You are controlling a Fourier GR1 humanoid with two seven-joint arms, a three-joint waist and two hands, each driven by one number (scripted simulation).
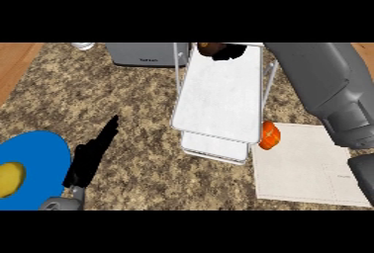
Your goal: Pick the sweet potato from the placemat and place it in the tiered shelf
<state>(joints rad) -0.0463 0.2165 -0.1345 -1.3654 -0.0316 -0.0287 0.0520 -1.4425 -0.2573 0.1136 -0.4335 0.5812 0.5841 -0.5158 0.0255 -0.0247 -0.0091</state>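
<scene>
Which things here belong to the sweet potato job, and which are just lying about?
Job: sweet potato, right hand, shelf, placemat.
Lying about: blue plate, orange object, grey box, resting left hand.

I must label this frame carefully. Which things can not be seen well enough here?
All in the head view:
Right hand: cut off by the top edge; whether it grips the sweet potato is unclear.
Shelf, lower level: mostly hidden under the upper level.
White thing, top left: cut off by the edge.
</scene>
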